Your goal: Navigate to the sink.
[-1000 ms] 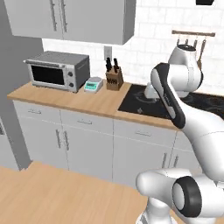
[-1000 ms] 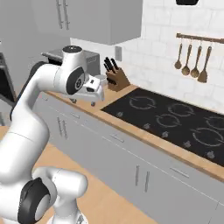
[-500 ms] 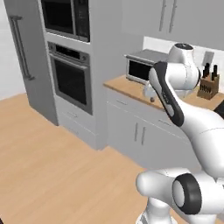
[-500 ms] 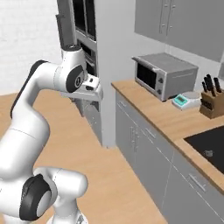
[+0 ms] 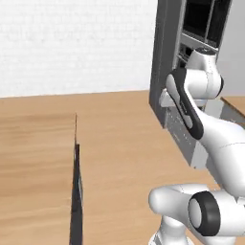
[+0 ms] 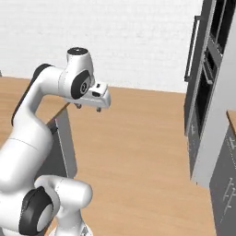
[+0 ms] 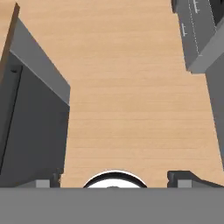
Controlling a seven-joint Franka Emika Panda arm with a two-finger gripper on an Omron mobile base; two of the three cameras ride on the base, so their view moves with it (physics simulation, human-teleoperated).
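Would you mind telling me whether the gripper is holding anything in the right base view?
No, the gripper hangs with nothing in it above the bare wooden floor.

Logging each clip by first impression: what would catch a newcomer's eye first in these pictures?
The white jointed robot arm dominates, bent over the open light wooden floor with its gripper hovering, holding nothing. To the right stands a tall dark grey cabinet column with built-in ovens; to the left, a wood-topped counter with dark grey sides. A plain white brick wall closes the back.
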